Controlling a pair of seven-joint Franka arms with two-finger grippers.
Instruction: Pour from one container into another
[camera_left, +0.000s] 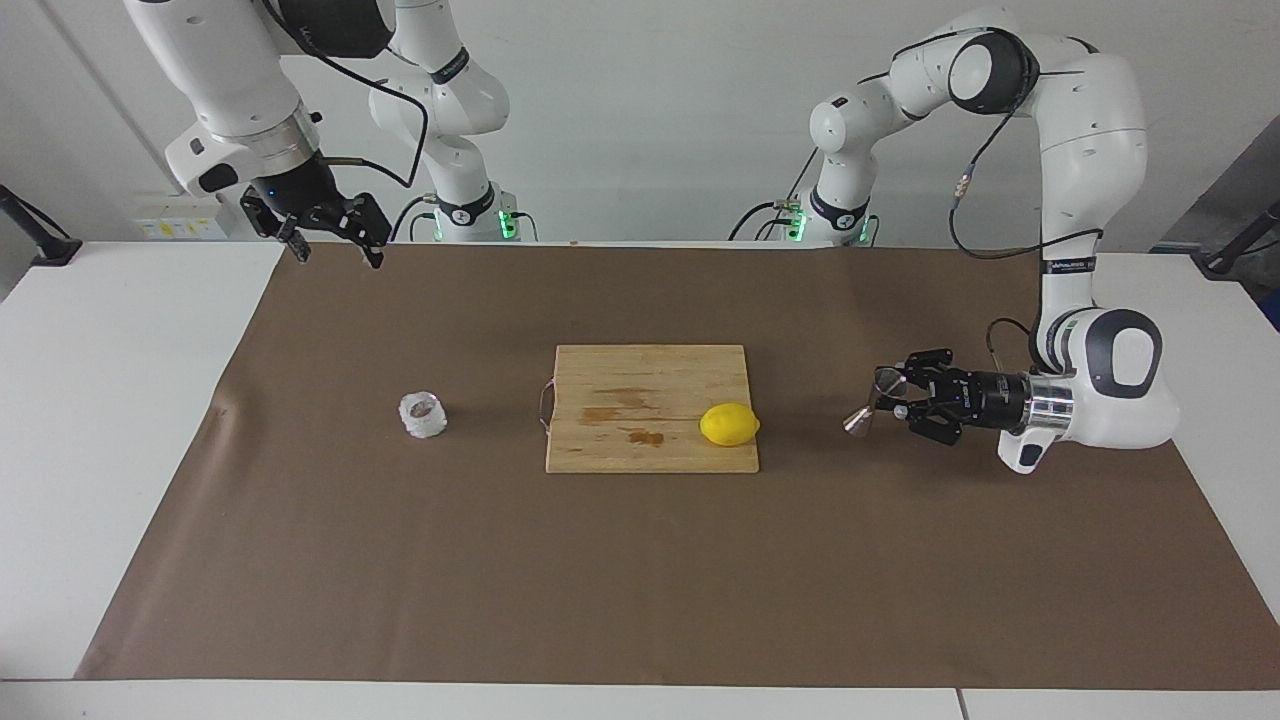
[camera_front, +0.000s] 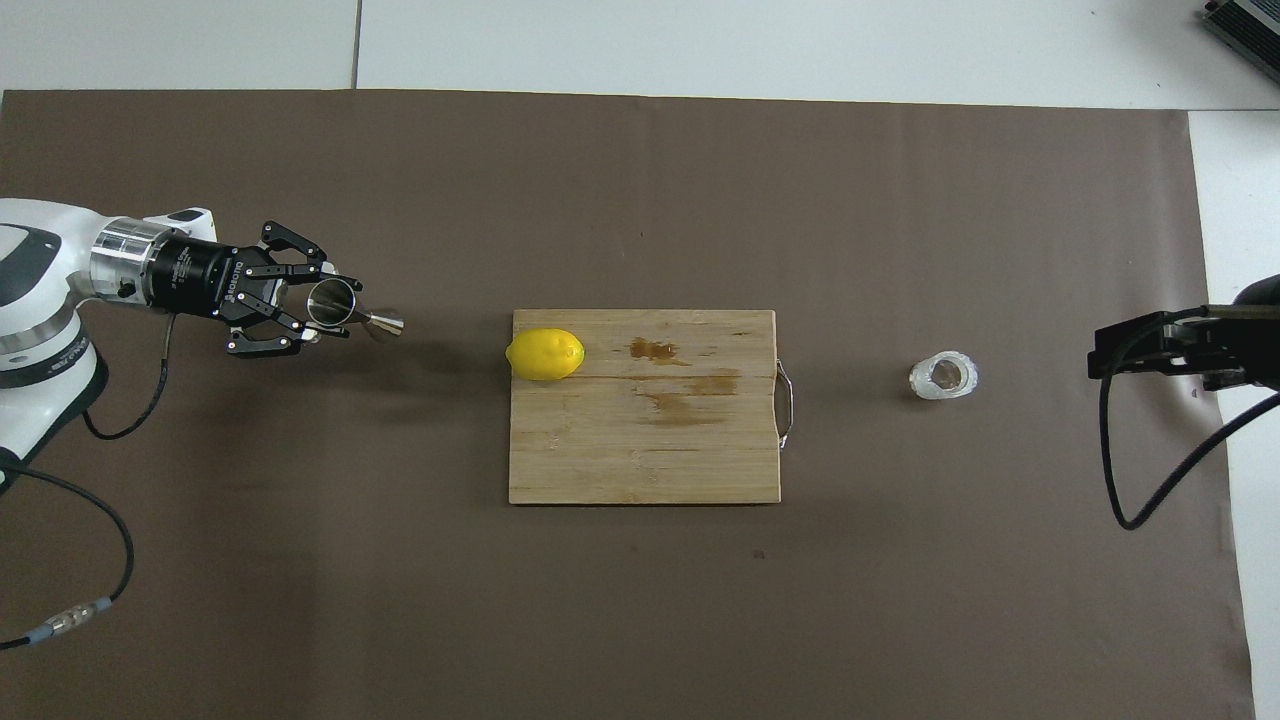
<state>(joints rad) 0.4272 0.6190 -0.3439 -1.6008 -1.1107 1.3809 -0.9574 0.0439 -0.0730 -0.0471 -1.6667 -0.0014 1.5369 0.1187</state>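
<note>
Brown mat (camera_left: 640, 580) covers the bench | left claw (camera_left: 897, 399) pinching the tilted jigger (camera_left: 872, 405), up over the mat by the lemon (camera_left: 729, 424) | cup (camera_left: 422, 415) sits toward right arm's end, contents unclear | right claw (camera_left: 333, 243) spread, waiting, half cut off overhead

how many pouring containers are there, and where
2. The steel jigger is held tilted in the left end effector, above the mat between the cutting board and the left arm's end. The whitish crinkled cup stands on the mat toward the right arm's end.
</note>
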